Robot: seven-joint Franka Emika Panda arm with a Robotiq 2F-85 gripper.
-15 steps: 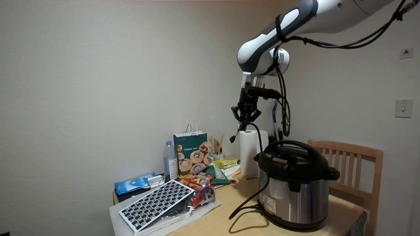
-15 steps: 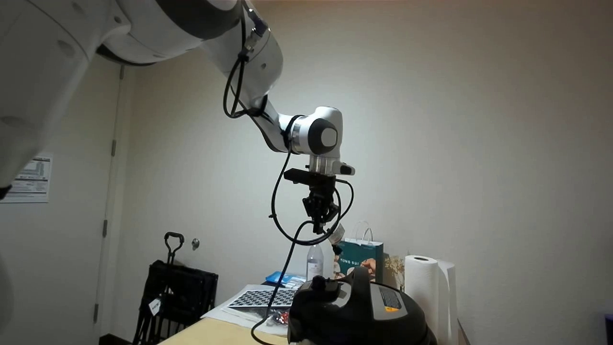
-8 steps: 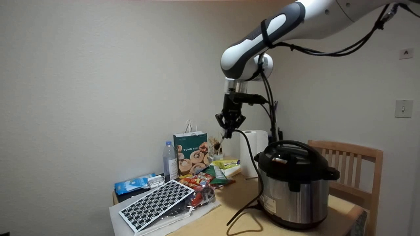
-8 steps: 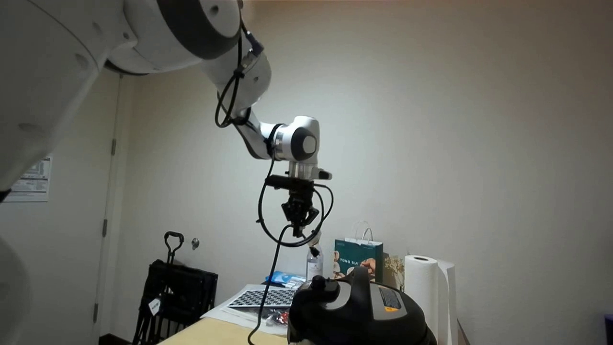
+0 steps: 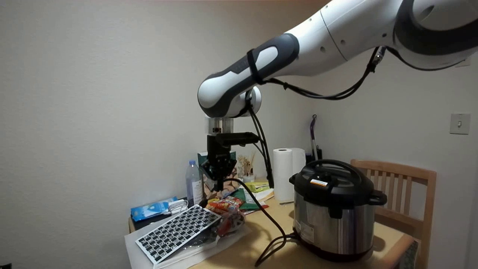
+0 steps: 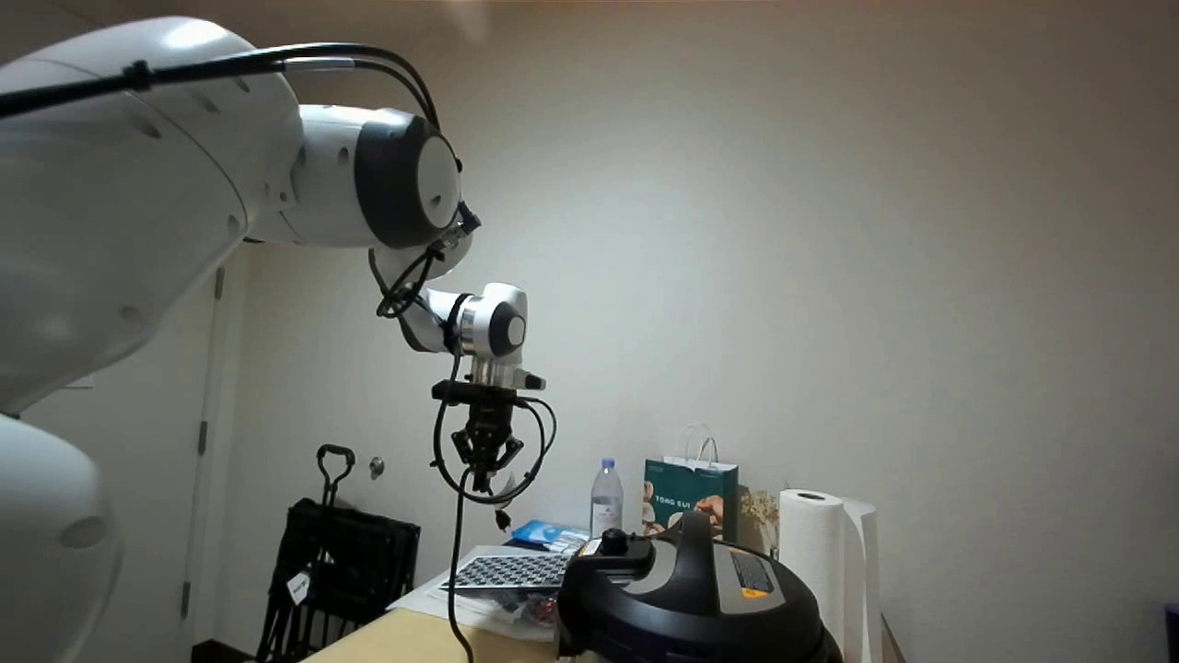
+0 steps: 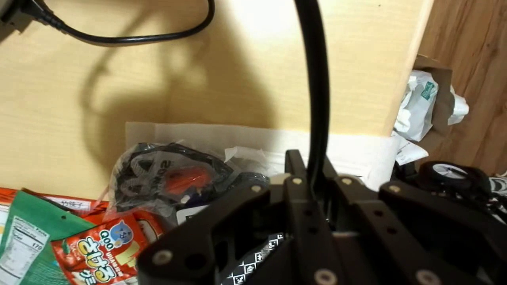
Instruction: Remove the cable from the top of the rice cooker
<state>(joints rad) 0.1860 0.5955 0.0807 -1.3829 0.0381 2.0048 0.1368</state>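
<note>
Wrist view: gripper (image 7: 313, 166) clamped down on cable (image 7: 319, 79); in an exterior view, cable's off top of rice cooker (image 5: 353, 228) but runs to its base (image 5: 332, 254), so overpulling could drag it; in an exterior view, dangling plug (image 6: 503, 519) could snag checkered board (image 6: 511, 572) if lowered.

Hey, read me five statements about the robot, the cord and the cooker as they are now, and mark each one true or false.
1. The gripper is closed on the cable. True.
2. The rice cooker has its black lid on. True.
3. The cable lies across the lid. False: it curves from the gripper down and round to the rice cooker's lower side, clear of the lid.
4. The plug end hangs lower than the gripper. True.
5. The gripper is resting on the lid. False: it is in the air, apart from the rice cooker.
</note>
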